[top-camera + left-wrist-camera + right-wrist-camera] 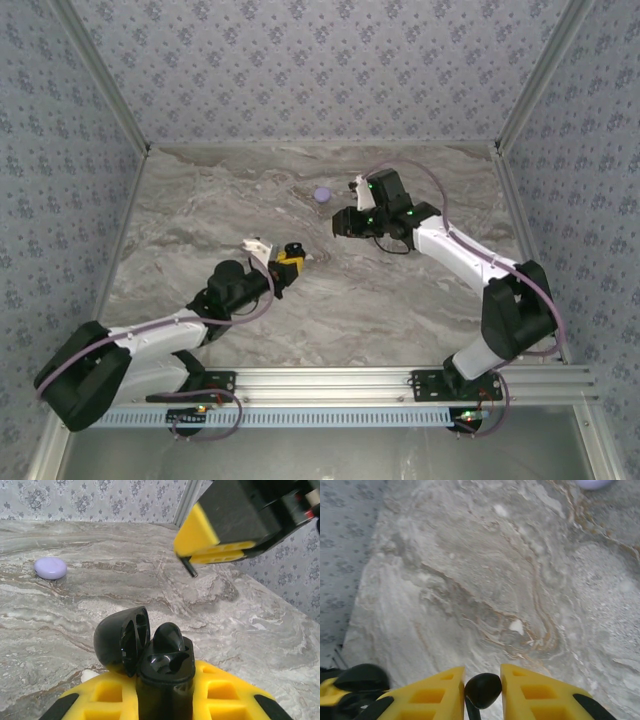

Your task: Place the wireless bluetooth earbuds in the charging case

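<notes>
My left gripper (165, 682) is shut on the black charging case (170, 665), which it holds upright. The case's lid (120, 637) is swung open to the left. One black earbud (170, 636) sits in the far socket of the case, and the near socket looks hollow. My right gripper (482, 674) is shut on the other earbud (483, 690), pinching its bulb between the yellow fingers. In the left wrist view the right gripper (192, 560) hangs up and to the right of the case, and the earbud's stem (190, 568) pokes out below it. From above, the left gripper (290, 262) and the right gripper (338, 226) are a short gap apart.
A pale lilac disc (322, 194) lies on the marble table (420, 290) behind the grippers, also seen as the lilac disc (50, 568) at far left. Patterned walls close in the back and both sides.
</notes>
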Robot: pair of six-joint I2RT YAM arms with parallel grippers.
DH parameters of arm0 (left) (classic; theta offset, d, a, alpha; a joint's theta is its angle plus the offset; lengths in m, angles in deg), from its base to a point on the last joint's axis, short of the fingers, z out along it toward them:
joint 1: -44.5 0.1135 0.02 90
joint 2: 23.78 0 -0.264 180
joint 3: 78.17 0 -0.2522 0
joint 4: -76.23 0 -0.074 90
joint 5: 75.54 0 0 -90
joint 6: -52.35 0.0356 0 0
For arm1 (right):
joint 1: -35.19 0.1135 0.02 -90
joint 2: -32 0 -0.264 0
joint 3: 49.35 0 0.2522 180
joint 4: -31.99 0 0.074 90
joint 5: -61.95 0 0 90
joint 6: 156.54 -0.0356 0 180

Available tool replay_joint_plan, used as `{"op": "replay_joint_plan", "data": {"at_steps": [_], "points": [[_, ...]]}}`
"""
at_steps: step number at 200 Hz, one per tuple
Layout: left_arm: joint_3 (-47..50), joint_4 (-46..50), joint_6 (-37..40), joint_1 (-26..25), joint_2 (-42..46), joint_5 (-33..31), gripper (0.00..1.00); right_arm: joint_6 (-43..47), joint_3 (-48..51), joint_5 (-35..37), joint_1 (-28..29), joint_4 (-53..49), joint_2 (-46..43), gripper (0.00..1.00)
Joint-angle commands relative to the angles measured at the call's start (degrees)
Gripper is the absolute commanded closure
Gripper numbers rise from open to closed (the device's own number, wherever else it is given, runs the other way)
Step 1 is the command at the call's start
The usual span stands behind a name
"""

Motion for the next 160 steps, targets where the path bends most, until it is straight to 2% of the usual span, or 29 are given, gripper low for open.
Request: {"op": "replay_joint_plan", "data": {"at_steps": [1, 53, 160], "points": [[-0.72, -8.48, -1.45, 0.09, -1.85, 0.08, 0.85, -0.92, -0.43, -2.67, 0.25, 2.47, -2.66, 0.75], [-3.11, -12.57, -3.26, -0.57, -5.42, 0.14, 0.85, 0.09, -4.47, -3.03, 2.52, 3.91, -4.41, 0.75], [-7.68, -13.56, -5.10, -2.67, -7.88, -2.08, 0.85, 2.20, -7.94, -4.79, 6.87, 5.28, -4.32, 0.74]]}}
